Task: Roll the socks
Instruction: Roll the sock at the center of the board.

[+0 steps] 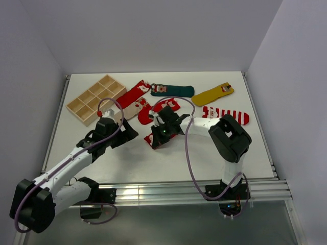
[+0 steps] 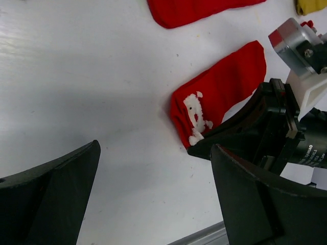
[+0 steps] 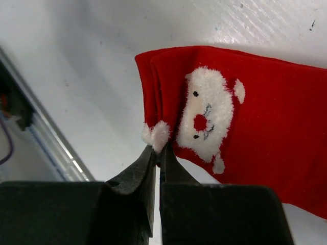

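A red sock with a white fuzzy face patch lies flat on the white table. My right gripper is shut on its near edge, pinching the corner by a small white pompom. From above, this sock is mostly hidden under my right gripper. My left gripper hovers just left of the same red sock, jaws wide open with only bare table between them; from above it sits beside the right one. Other socks lie behind: red, beige, dark green, mustard yellow, striped, another red.
A wooden compartment tray stands at the back left. Grey walls close in the table on three sides. A metal rail runs along the near edge, by the arm bases. The right arm's cable loops over the middle.
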